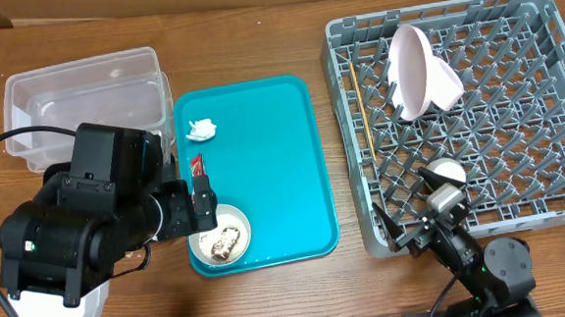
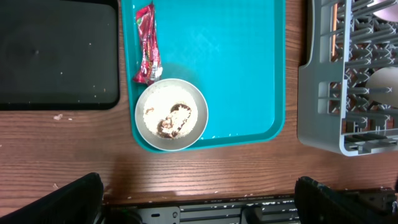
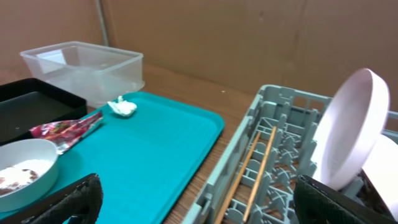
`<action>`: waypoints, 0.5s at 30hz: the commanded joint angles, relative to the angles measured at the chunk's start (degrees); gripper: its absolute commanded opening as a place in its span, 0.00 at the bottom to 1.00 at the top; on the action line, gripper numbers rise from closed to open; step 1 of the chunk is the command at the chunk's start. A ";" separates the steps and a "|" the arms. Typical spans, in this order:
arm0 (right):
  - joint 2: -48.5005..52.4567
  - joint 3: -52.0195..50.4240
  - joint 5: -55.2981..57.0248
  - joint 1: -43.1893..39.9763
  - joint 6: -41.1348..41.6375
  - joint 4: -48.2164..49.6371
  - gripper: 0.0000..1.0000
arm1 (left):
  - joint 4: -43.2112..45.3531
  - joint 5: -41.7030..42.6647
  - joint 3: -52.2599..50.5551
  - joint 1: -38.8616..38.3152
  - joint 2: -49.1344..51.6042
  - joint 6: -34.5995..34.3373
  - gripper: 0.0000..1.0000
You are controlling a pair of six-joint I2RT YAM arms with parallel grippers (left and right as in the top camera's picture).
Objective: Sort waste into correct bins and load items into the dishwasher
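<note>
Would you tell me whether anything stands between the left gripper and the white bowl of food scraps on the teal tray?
Nothing visible does. Between the open left gripper and the round white bowl is only open air. The narrow red snack wrapper lies at the bowl's far side.

"How did things lie on the table [image 1: 255, 23]?"

"The serving tray [image 1: 273, 159] lay in the middle. The dish rack [image 1: 352, 174] stood just right of it. The tub [image 1: 92, 101] sat to its left at the back, with the shallow tray [image 2: 56, 56] in front of the tub."

"And on the serving tray?"

"The tissue [image 1: 201, 130] lay near the far left corner. The wrapper [image 1: 196, 166] ran along the left edge, reaching the bowl [image 1: 220, 236] in the near left corner. Food scraps [image 2: 171, 118] lay in the bowl."

"In the rack?"

"The chopsticks [image 1: 361, 109] lay along its left side, and the plate [image 1: 413, 72] stood on edge to their right. What seemed to be the cup [image 1: 449, 173] sat nearer the front."
</note>
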 commanded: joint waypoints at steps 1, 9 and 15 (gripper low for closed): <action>-5.55 -3.26 -1.55 -2.08 -0.20 0.66 1.00 | 0.13 -0.76 0.72 -0.20 0.07 0.92 1.00; -8.52 -10.86 -1.57 -2.58 0.00 9.09 1.00 | 0.11 -0.76 0.72 -0.20 0.07 0.92 1.00; -8.52 -11.82 -1.51 -2.58 0.00 11.37 1.00 | 0.11 -0.76 0.72 -0.20 0.07 0.92 1.00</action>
